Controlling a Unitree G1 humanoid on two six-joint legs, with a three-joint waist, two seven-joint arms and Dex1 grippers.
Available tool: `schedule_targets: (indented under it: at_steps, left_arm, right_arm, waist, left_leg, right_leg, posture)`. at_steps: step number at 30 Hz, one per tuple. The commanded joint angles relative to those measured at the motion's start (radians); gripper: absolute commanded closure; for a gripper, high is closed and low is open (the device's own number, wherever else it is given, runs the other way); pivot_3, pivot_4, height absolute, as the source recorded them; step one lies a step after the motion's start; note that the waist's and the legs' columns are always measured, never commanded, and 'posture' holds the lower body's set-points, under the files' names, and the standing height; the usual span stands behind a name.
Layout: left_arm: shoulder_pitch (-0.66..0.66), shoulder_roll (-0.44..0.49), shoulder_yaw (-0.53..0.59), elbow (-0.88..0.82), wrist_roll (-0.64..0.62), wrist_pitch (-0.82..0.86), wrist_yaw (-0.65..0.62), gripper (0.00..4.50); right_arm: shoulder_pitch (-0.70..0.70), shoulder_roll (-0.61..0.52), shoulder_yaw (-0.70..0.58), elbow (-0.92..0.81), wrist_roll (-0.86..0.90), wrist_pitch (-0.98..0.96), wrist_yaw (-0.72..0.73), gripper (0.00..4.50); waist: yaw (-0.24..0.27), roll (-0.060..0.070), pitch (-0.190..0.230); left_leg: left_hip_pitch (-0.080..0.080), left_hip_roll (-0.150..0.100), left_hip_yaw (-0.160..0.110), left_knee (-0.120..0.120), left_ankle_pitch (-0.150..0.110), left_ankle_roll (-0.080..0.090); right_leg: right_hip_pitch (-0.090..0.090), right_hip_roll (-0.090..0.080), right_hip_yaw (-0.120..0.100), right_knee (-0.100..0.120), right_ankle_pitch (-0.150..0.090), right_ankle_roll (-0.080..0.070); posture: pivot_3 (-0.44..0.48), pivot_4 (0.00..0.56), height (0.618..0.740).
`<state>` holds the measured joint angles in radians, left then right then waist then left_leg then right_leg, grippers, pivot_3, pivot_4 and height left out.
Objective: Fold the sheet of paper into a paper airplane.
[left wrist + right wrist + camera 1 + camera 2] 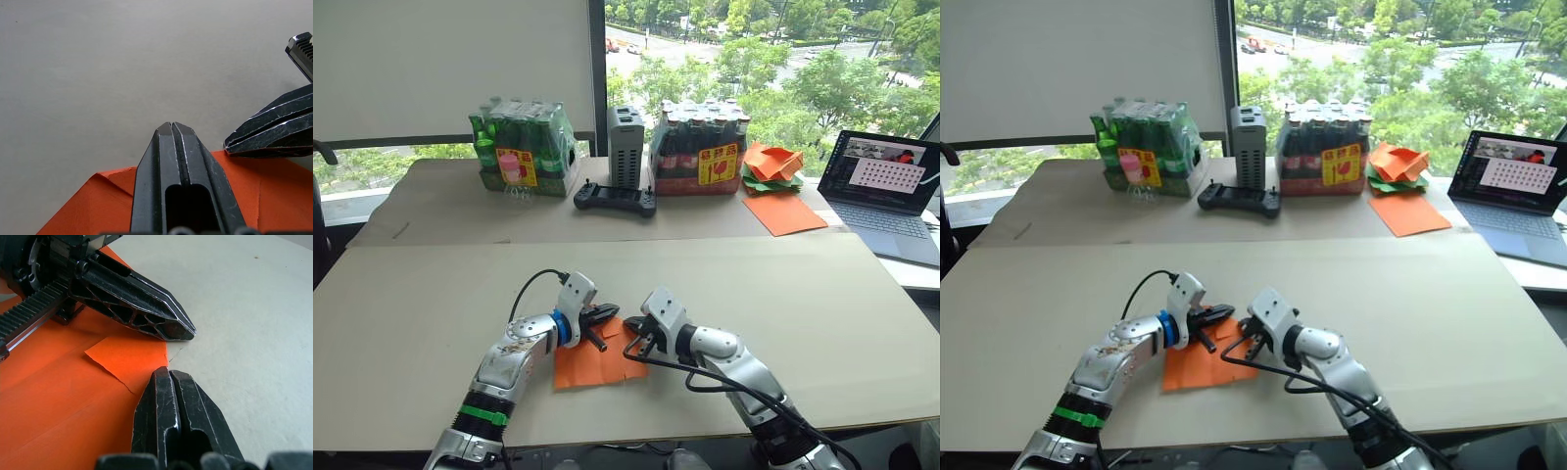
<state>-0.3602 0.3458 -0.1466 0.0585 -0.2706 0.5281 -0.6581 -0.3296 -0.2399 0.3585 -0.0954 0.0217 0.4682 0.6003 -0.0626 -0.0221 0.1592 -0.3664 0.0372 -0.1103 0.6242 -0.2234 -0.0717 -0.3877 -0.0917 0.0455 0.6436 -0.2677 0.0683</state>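
Observation:
The sheet of paper (582, 367) lies flat on the near table, orange with vertical creases. One far corner is folded over into a small flap (129, 357). My left gripper (610, 313) is shut, its tips resting over the paper's far edge. My right gripper (636, 348) is also shut, and its tips touch the edge of the sheet beside the flap (166, 372). The two gripper tips sit close together, a little apart. Nothing shows between either pair of fingers. The paper airplane is out of view.
On the far table stand a pack of green bottles (524, 147), a grey box (626, 147), a pack of dark bottles (700, 147) and a black controller (615, 199). At the right are a heap of paper shapes (771, 166), a smooth orange sheet (785, 212) and a laptop (891, 191).

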Motion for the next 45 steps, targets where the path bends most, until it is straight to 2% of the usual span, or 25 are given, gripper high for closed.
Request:
schedule_targets:
  at_steps: [1,17,37,45]
  left_arm:
    - [0.037,0.014,-0.004,0.065,0.042,0.034,0.035,4.5]
    - [0.044,0.017,0.001,0.05,0.041,0.038,0.043,4.5]
    - [0.089,0.09,0.063,0.026,0.037,0.037,0.055,4.5]
    - [0.097,0.052,0.147,-0.115,-0.092,0.108,0.035,4.5]
  right_arm:
    - [-0.005,0.023,0.022,-0.003,0.015,-0.013,0.018,4.48]
    - [-0.023,0.037,0.046,0.048,-0.021,-0.055,0.019,4.48]
    - [-0.032,0.029,0.071,0.083,-0.046,-0.048,0.036,4.48]
    - [-0.036,0.032,0.079,0.102,-0.047,-0.059,0.044,4.48]
  waist:
    - [0.0,0.0,0.0]
    - [0.0,0.0,0.0]
    - [-0.006,0.0,0.0]
    - [-0.005,0.001,0.001]
  left_leg:
    - [0.0,0.0,0.0,0.0,0.0,0.0]
    - [-0.001,0.0,0.0,0.0,0.0,0.0]
    - [0.0,0.0,0.0,-0.001,0.0,0.0]
    - [-0.001,0.0,0.0,-0.002,0.0,0.0]
  right_leg:
    - [0.0,0.0,0.0,0.0,0.0,0.0]
    - [-0.001,0.0,0.0,0.0,0.0,0.0]
    - [-0.001,0.0,0.0,0.0,0.0,0.0]
    - [-0.001,0.0,0.0,-0.001,0.0,0.0]
  posture:
    - [0.0,0.15,0.74]
    - [0.0,0.15,0.74]
    - [0.0,0.15,0.74]
    - [0.0,0.15,0.74]
